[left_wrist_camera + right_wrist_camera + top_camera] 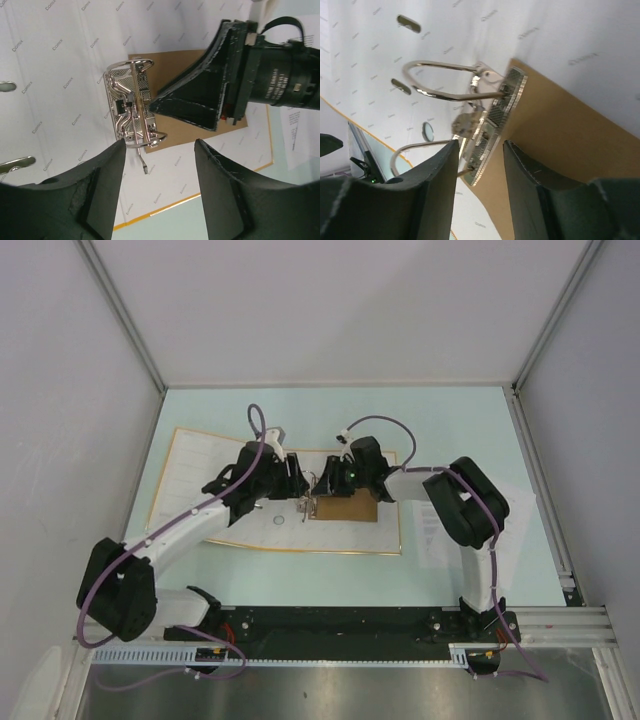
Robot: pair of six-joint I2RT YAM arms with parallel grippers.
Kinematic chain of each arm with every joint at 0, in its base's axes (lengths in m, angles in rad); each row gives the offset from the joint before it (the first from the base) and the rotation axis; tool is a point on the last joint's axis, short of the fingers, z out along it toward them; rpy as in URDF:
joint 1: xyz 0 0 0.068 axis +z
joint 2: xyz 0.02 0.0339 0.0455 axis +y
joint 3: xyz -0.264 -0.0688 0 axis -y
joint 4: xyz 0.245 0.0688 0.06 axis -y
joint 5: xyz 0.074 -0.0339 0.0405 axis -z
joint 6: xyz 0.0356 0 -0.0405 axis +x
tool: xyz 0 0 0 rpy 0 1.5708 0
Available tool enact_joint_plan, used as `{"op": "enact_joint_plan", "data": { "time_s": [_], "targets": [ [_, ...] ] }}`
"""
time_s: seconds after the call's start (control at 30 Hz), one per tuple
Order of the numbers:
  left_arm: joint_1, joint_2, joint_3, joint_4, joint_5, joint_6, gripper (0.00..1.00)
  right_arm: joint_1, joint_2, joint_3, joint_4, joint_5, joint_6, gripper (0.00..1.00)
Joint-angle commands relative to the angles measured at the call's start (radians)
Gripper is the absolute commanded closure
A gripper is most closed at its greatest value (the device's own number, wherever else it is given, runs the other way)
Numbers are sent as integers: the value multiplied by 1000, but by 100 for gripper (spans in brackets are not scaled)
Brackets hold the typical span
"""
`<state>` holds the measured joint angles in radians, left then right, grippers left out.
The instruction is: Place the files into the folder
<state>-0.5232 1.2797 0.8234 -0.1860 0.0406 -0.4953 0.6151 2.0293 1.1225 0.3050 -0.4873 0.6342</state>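
Tabletop (pixel 330 410) of pale green carries the folder (pixel 200 470), which lies opened flat near the middle, whitish inside up, with a thin orange-yellow border along its edges. The files (pixel 432 535) lie outside it, flat on the tabletop just beside its right edge. They are white printed sheets, partly covered from above by the right arm (pixel 465 505).

Both arms reach in over the middle of the folder, and their claws meet nose to nose above the spine.

The left claw (pixel 160 145) hangs released. Its two dark fingers stand well apart with nothing between them, and the bare folder lining shows through the gap.

The right claw (pixel 480 142) points in from the opposite side, its tip close to the ring clip (pixel 131 102). Its fingers are parted as well, and the base plate of the clip shows through the gap. I cannot tell whether either finger touches the metal.

A brown cardboard panel (pixel 350 508) lies on the lining right of the spine. The chrome ring clip sits on its left edge with two wire arches rising from it. A thin metal lever (pixel 142 162) sticks out from the clip toward the folder's front edge.
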Motion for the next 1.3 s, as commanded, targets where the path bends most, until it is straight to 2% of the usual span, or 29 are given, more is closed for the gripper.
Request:
{"op": "enact_joint_plan", "data": {
  "time_s": [0.0,0.13,0.23,0.37,0.47,0.57,0.67,0.7,0.8,0.93,1.13,1.2,1.27],
  "targets": [
    [-9,53,46,5,-24,17,38,-12,-50,14,-102,46,-16,52],
    [-9,73,20,42,-11,-11,40,-18,-75,13,-142,70,-27,41],
    [-17,84,7,43,-24,-17,42,-23,-57,14,-104,47,-5,39],
    [-21,87,-24,65,-38,-29,47,-8,-14,14,-54,53,47,43],
    [-23,95,-41,65,-38,-34,53,17,15,22,-30,90,70,55],
    [-26,86,-61,78,-38,-37,60,66,25,80,-150,257,29,58],
    [-29,81,-78,92,-38,-46,68,133,16,137,-279,474,-19,59],
    [-31,79,-81,95,-38,-46,70,149,17,154,-309,589,-30,59],
    [-35,81,-98,115,-31,-52,76,189,26,220,-467,731,-53,60],
    [-35,78,-105,123,-25,-54,82,225,75,293,-555,828,-85,61],
    [-35,41,-122,122,-30,-54,83,278,137,391,-639,892,-93,64],
    [-35,23,-124,115,-33,-54,81,279,163,410,-659,874,-79,69],
    [-37,-9,-121,92,-38,-58,74,281,181,433,-679,850,-50,70]
  ]
}}
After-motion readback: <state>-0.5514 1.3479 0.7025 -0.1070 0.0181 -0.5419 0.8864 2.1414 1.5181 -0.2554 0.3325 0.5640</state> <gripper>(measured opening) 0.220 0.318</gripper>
